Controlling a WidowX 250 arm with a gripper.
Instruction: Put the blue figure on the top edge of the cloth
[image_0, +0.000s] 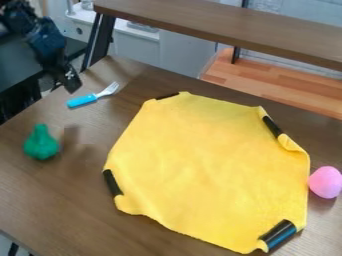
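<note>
Brown wood first: seeing a wide table (40, 200), then a yellow cloth (207, 160) on it, curled at some edges. Finding the black gripper (71, 84) at the upper left, pointing down, but not managing to tell its grip, wide or narrow. Spotting the blue-handled fork (83, 100) near it, off the cloth, beyond the upper left side. Noticing a green toy (41, 144) farther left, a pink ball (326, 182) beside the cloth's right edge, and black strips (112, 183) along its edges.
</note>
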